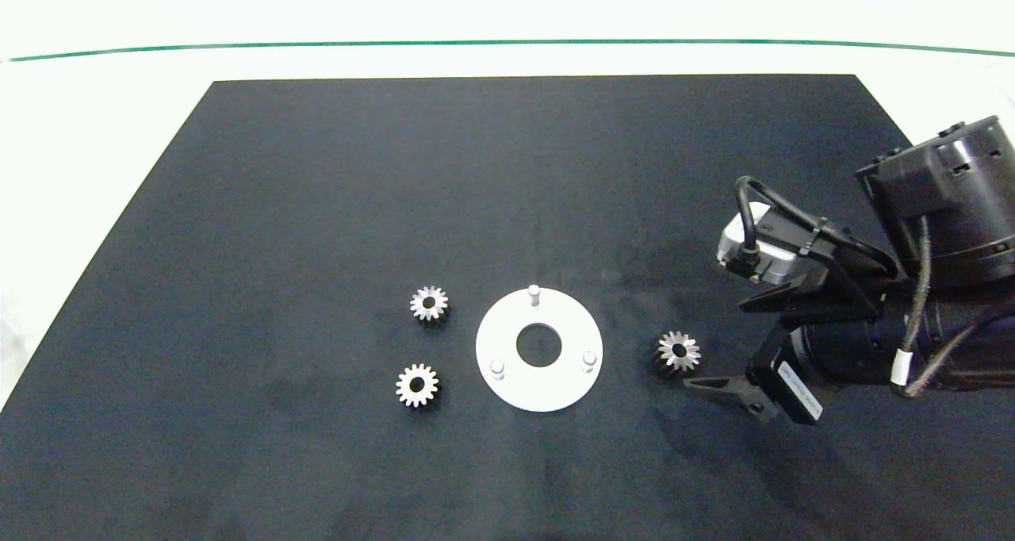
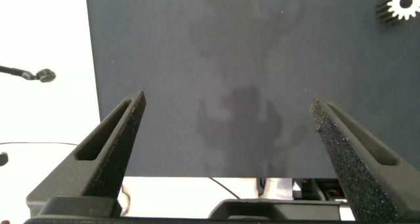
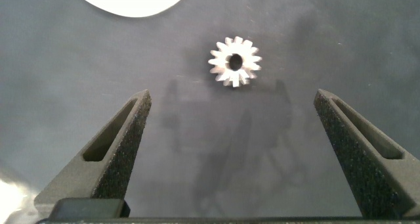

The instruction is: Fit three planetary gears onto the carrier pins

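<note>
Meanwhile, right gripper (image 1: pixel 733 349) (jaws wide) hovers at 3 o'clock of gear (image 1: pixel 678 352); left gripper (image 2: pixel 226 129) likewise open, off-mat edge.

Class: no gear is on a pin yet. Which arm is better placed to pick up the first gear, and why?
Right. Its end effector is open just short of the gear right of the disc. The left end effector is outside the head view.

Left gripper (image 2: pixel 226 109) hovers over the dark mat (image 2: pixel 223 66), fingers (image 2: pixel 108 148) spread wide, nothing between them. One planetary gear (image 2: pixel 402 3) lies on the mat well ahead of the fingertips, off beyond one finger. White table (image 2: pixel 42 46) borders the mat; a thin cable (image 2: pixel 26 73) crosses it.
</note>
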Tool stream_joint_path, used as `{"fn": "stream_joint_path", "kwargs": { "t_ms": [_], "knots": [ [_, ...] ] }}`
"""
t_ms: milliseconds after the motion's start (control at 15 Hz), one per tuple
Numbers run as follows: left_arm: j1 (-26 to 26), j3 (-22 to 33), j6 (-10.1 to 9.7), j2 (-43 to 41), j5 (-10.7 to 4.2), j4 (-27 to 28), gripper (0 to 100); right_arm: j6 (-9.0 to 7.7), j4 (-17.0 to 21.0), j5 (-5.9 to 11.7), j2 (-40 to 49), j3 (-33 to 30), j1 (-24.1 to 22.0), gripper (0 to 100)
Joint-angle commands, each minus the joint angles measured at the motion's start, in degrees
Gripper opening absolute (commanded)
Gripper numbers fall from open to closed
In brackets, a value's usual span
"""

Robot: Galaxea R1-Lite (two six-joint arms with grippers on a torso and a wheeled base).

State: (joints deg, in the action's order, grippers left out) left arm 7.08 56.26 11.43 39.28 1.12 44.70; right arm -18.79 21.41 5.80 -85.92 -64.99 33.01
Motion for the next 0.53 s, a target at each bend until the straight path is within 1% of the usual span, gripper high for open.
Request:
{"fn": "stream_joint_path", "kwargs": {
  "t_ms": [67, 133, 267, 533],
  "knots": [
    [0.12, -0.01, 0.08, -2.72, -0.15, 1.35, 100, -0.46, 0.04, 0.44, -3.29, -0.58, 0.03, 100],
    [0.12, -0.01, 0.08, -3.16, -0.24, 1.7, 100, -0.37, 0.04, 0.44, -3.55, -0.58, -0.05, 100],
    [0.04, -0.01, 0.17, -3.51, -0.95, 2.49, 100, -0.29, -0.05, 0.44, -4.61, -0.49, -0.84, 100],
    [-0.05, 0.25, 0.25, -4.03, -0.95, 2.49, 100, -0.2, -0.66, 0.09, -8.39, -1.81, -4.1, 100]
  ]
}}
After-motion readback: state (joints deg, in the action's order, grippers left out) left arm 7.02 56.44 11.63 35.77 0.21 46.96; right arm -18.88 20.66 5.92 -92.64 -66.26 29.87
